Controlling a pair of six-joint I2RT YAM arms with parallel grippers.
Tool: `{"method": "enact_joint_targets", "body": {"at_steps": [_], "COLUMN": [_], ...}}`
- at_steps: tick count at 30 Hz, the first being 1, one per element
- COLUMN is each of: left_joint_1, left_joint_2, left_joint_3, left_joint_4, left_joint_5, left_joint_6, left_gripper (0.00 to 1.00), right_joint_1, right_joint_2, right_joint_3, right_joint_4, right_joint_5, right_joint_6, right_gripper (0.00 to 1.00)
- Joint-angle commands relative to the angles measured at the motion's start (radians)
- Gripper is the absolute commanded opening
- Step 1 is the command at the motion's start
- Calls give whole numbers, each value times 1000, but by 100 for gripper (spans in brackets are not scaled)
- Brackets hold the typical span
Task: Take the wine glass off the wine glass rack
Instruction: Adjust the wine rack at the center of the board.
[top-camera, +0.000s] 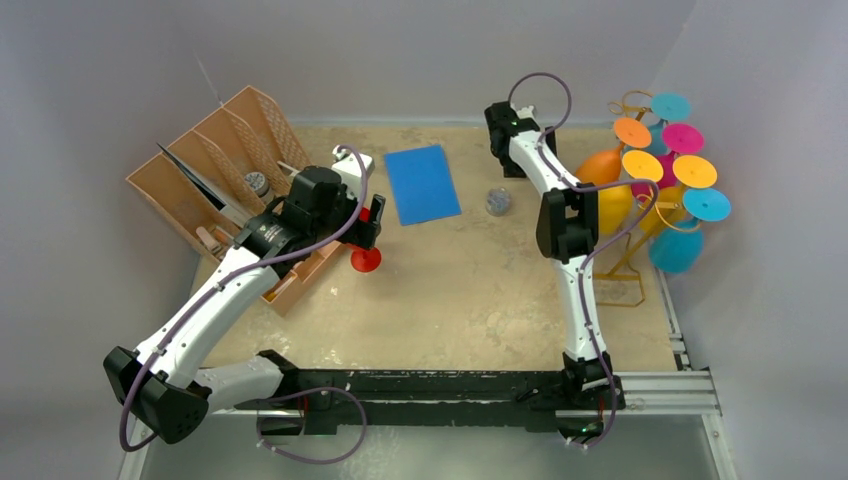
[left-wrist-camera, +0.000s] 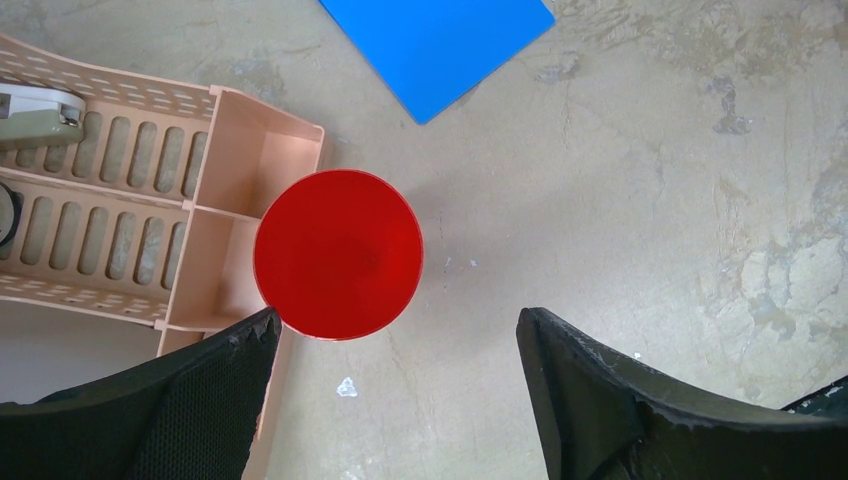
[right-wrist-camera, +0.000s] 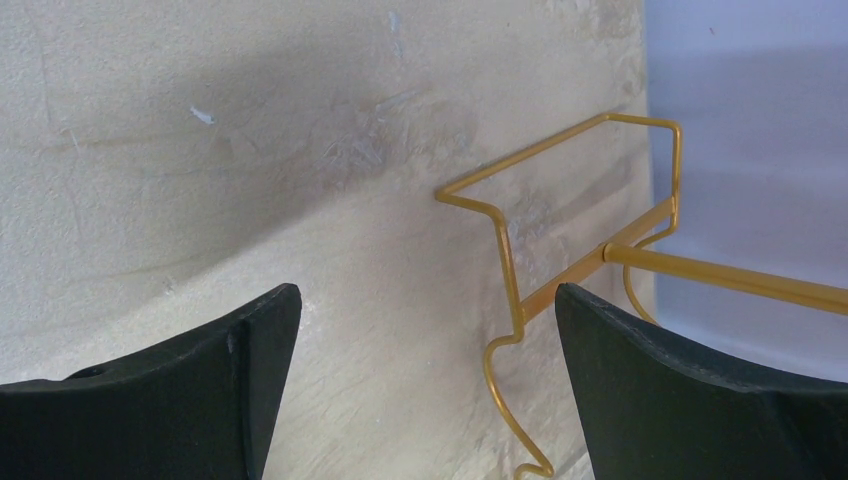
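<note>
A red wine glass stands on the table beside the brown organizer; in the left wrist view it shows as a red disc. My left gripper is open and empty just above and beside it, not touching. The gold wire wine glass rack stands at the right edge with several coloured glasses hanging on it. My right gripper is open and empty, low beside the rack's wavy wire base.
A brown slotted organizer tray stands at the left, close to the red glass. A blue sheet and a small grey round object lie at the back middle. Walls close three sides.
</note>
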Motion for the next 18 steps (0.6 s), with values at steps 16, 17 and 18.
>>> {"method": "enact_joint_targets", "body": {"at_steps": [16,17,18], "left_joint_1": [49,50,50], "left_joint_2": [7,9,10], "left_joint_3": [4,7,7], "left_joint_4": [15,15,16], "left_joint_5": [65,67,68], "left_joint_6": [-8,-8,-8], "left_gripper": [87,87,87], "right_joint_1": [-43,-46,-48], "right_joint_2": [-18,-17,-17], "right_joint_3": [-103,-105,-109], "right_joint_4": [7,6,4], "right_joint_5": [-93,-102,-111], "right_joint_6": [76,86,95], "right_gripper": [99,99,99]}}
